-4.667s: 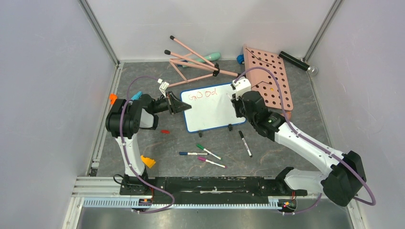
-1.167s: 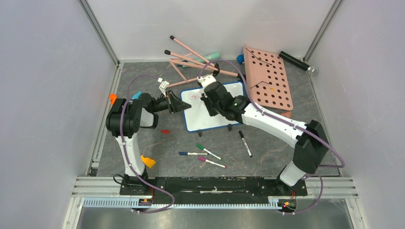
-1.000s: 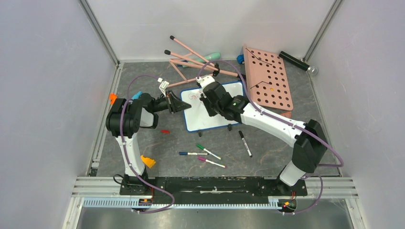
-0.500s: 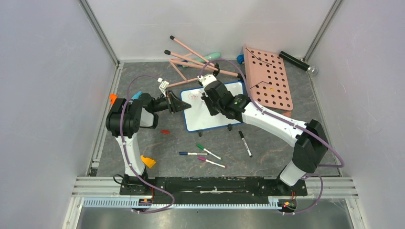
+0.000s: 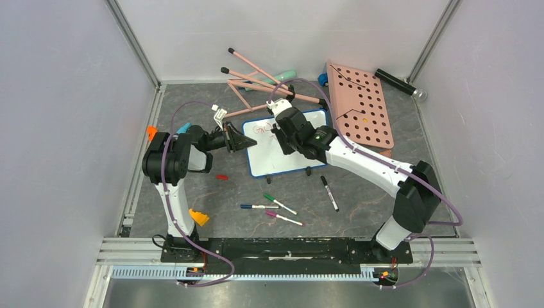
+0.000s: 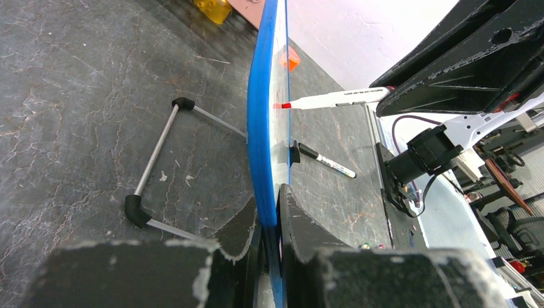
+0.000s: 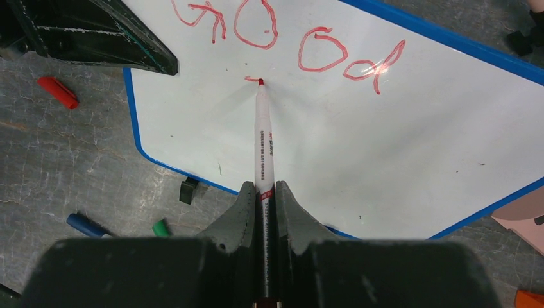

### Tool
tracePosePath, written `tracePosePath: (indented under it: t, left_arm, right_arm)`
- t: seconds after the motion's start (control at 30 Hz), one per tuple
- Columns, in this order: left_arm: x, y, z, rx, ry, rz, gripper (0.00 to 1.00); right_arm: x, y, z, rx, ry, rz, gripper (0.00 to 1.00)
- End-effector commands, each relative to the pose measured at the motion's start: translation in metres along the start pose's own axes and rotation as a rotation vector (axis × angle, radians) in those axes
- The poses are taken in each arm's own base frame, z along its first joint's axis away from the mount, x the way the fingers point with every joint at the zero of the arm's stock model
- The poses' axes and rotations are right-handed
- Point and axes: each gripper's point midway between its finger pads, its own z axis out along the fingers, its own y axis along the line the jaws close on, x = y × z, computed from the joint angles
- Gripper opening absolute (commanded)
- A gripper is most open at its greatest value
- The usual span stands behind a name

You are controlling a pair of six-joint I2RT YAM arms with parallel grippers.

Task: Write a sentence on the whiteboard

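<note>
Tip of red marker (image 7: 263,135) touching the whiteboard (image 7: 385,147)
The right gripper (image 7: 264,189) pinches the marker, jaws narrow; the left gripper (image 6: 269,208) clamps the whiteboard's edge.

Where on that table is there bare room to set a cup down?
Bare mat lies right of the pink pegboard, toward the wall, and in a strip between the loose markers and the front rail. Crowded: around the whiteboard, where the left hand and right hand work, and the pink sticks behind it.
</note>
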Motion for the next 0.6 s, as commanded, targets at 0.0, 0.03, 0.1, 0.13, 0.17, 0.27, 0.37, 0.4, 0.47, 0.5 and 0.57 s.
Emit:
tracePosePath:
  t: [0.0,0.03,0.1,0.13,0.17,0.27,0.37,0.4,0.47,0.5,0.57]
  left_arm:
    - [-0.013,0.011,-0.005,-0.024,-0.047,0.146,0.02]
    - [-0.013,0.011,-0.005,-0.024,-0.047,0.146,0.02]
    - [-0.013,0.011,-0.005,-0.023,-0.047,0.147,0.02]
    - [-0.013,0.011,-0.005,-0.024,-0.047,0.146,0.02]
    - [-0.013,0.011,-0.005,-0.024,-0.047,0.147,0.02]
    - [-0.013,0.011,-0.005,-0.023,-0.047,0.147,0.02]
    - [-0.013,0.011,-0.005,-0.023,-0.046,0.147,0.02]
    - [-0.013,0.011,-0.005,-0.023,-0.047,0.147,0.02]
    - [-0.013,0.011,-0.005,-0.024,-0.047,0.147,0.02]
    - [-0.013,0.011,-0.005,-0.023,-0.047,0.147,0.02]
    - [-0.013,0.011,-0.005,-0.023,-0.047,0.147,0.02]
  right_arm:
    - [-0.023,-0.008,0.003,0.025,-0.05,0.016,0.0]
    - [-0.023,-0.007,0.004,0.021,-0.05,0.015,0.0]
    - [-0.024,-0.005,0.004,0.011,-0.054,0.017,0.0]
    - [-0.024,-0.005,0.005,0.011,-0.054,0.017,0.0]
    - [-0.025,-0.005,0.006,0.01,-0.056,0.018,0.0]
    - [-0.027,-0.004,0.005,0.005,-0.063,0.018,0.0]
    - [-0.03,-0.001,0.006,-0.003,-0.071,0.016,0.0]
    - [-0.03,-0.001,0.006,-0.007,-0.072,0.018,0.0]
    - [-0.032,0.0,0.006,-0.011,-0.079,0.019,0.0]
    - [-0.034,0.0,0.006,-0.013,-0.083,0.019,0.0]
    - [-0.034,0.002,0.007,-0.019,-0.082,0.017,0.0]
